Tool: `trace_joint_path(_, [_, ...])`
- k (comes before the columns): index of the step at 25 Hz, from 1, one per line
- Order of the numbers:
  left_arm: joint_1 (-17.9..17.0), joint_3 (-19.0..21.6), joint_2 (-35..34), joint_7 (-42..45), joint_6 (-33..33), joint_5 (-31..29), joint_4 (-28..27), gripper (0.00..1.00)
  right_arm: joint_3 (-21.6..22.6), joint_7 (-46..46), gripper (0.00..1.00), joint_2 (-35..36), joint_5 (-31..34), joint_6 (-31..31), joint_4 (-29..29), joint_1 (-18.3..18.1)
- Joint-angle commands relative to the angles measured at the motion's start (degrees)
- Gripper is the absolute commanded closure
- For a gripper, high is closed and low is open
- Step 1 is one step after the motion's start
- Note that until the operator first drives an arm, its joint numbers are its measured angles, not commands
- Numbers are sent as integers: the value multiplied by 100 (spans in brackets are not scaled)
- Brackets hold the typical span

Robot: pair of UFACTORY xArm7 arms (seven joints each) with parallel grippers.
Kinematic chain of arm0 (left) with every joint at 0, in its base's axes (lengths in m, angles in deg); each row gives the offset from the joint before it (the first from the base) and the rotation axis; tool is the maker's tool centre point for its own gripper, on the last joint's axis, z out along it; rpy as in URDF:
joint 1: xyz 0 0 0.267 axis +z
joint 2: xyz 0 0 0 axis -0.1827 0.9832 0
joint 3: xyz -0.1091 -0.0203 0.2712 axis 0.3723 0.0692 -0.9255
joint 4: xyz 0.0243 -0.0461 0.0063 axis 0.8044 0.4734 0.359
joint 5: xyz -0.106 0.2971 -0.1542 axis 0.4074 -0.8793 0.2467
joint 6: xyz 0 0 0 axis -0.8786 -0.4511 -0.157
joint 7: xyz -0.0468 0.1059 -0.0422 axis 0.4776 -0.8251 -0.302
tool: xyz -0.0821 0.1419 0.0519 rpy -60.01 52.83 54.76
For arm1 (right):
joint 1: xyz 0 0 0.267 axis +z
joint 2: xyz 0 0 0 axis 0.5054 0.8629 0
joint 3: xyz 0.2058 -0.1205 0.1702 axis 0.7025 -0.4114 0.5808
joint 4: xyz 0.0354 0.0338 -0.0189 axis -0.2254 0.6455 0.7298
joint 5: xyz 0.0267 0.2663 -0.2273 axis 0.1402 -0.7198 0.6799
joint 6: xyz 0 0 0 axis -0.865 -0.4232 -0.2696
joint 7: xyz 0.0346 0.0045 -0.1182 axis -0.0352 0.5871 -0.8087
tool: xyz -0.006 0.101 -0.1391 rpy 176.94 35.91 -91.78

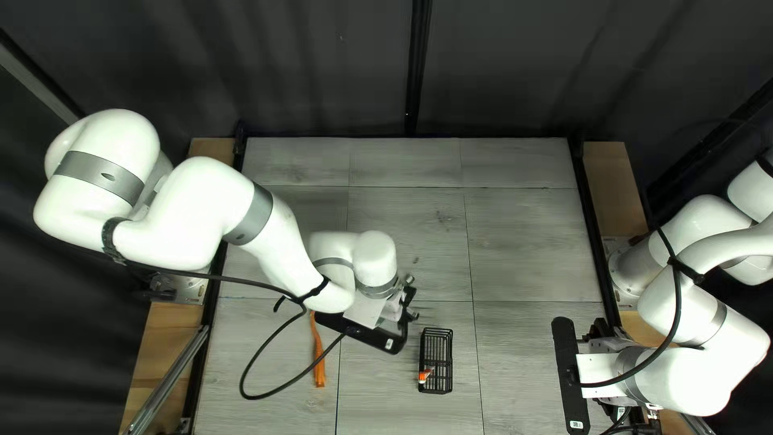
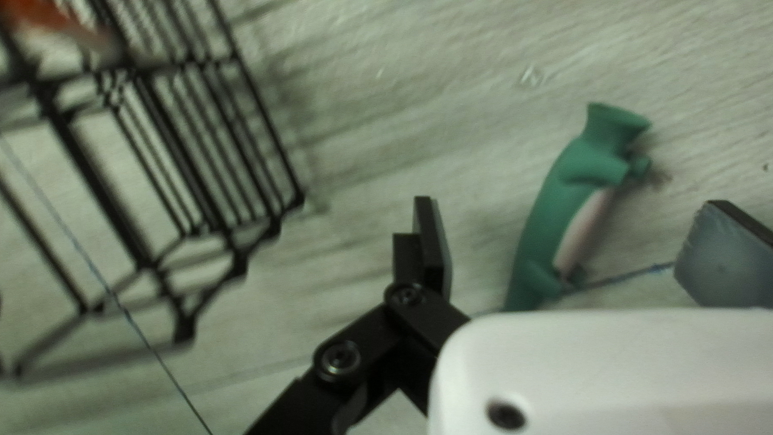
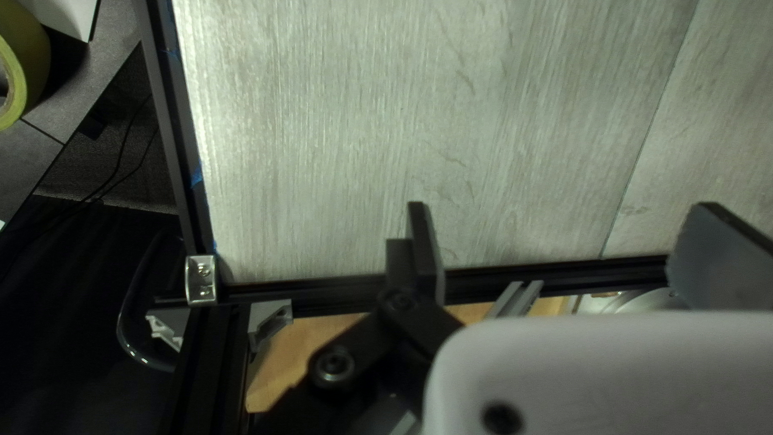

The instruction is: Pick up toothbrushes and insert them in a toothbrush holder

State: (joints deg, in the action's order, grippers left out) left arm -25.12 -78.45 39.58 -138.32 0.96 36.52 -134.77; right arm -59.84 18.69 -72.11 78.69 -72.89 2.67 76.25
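Near the front of the table, we have a black wire toothbrush holder (image 1: pixel 436 360) with an orange-and-white bit (image 1: pixel 425 375) in it, and a long orange toothbrush (image 1: pixel 320 370) left of it. Our right gripper (image 1: pixel 597 329) is wide and holds nothing. Farther back, our left gripper (image 1: pixel 400 308) is wide too (a curvy green toothbrush (image 2: pixel 551 209) lies under its gap).

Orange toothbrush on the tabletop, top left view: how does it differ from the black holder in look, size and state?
Look: the orange toothbrush is solid; the black holder is openwork. Size: the toothbrush is slender; the holder clearly wider. State: the toothbrush lies loose; the holder has an orange-and-white item inside. Shared: both are elongated and rest on the table.
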Motion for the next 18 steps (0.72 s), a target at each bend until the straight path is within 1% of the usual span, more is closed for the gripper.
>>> trace_joint_path(1, [-328,-621,-680,3081,138,-568,347,0,0,0,0,0,0,0,0,0])
trace_joint_path(2, [-389,-731,-882,4001,266,-865,552,0,0,0,0,0,0,0,0,0])
trace_joint_path(3, [-393,-773,-1080,4731,393,-1125,761,0,0,0,0,0,0,0,0,0])
trace_joint_path(4, [-275,-706,-1504,6186,605,-1772,1216,0,0,0,0,0,0,0,0,0])
trace_joint_path(5, [-128,-588,-1723,6915,639,-2135,1427,0,0,0,0,0,0,0,0,0])
trace_joint_path(6, [293,-192,-2166,8141,567,-2692,1768,0,0,0,0,0,0,0,0,0])
trace_joint_path(7, [462,3,-2341,8750,501,-2916,1880,0,0,0,0,0,0,0,0,0])
trace_joint_path(8, [513,102,-2447,8835,421,-2978,1919,0,0,0,0,0,0,0,0,0])
trace_joint_path(13, [513,102,-2447,8835,421,-2978,1919,0,0,0,0,0,0,0,0,0])
trace_joint_path(14, [484,-136,-2417,8494,284,-2687,1835,0,0,0,0,0,0,0,0,0])
trace_joint_path(15, [545,-218,-2375,8366,103,-2504,1712,0,0,0,0,0,0,0,0,0])
trace_joint_path(16, [628,-261,-2326,8593,-45,-2460,1583,0,0,0,0,0,0,0,0,0])
trace_joint_path(18, [726,-229,-2301,9415,-245,-2528,1426,0,0,0,0,0,0,0,0,0])
